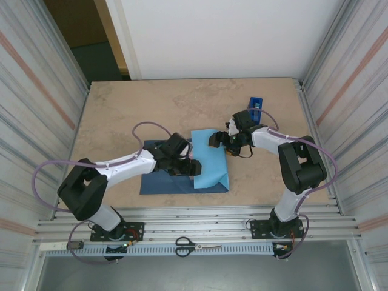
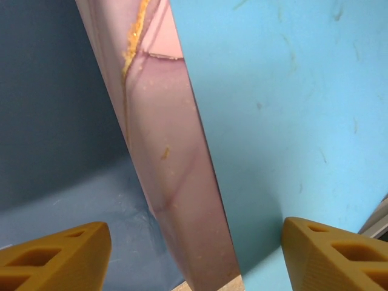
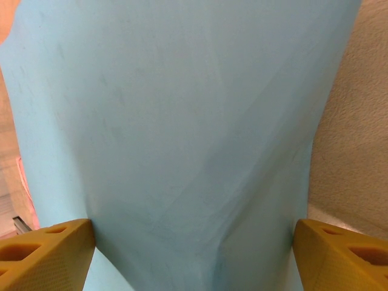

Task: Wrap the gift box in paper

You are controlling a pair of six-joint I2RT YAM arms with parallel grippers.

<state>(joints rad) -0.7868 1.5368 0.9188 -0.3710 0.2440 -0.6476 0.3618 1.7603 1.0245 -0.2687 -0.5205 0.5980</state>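
Two claws work at the paper [image 1: 209,167], which lies flat on the tabletop [image 1: 151,109] with its long axis running from the left claw [image 1: 189,167] side to the right claw [image 1: 221,139] side. Its light face is folded up under the right claw, and the navy face lies beside the left claw.

In the left wrist view the left claw [image 2: 195,233] stands apart. Between its fingers [image 2: 60,254] a strip of the box [image 2: 173,163] runs lengthwise away from the claw, with navy paper at its left and light paper [image 2: 291,109] at its right.

The right claw [image 3: 194,227] is also apart, with light paper [image 3: 182,121] between its fingers [image 3: 42,254].
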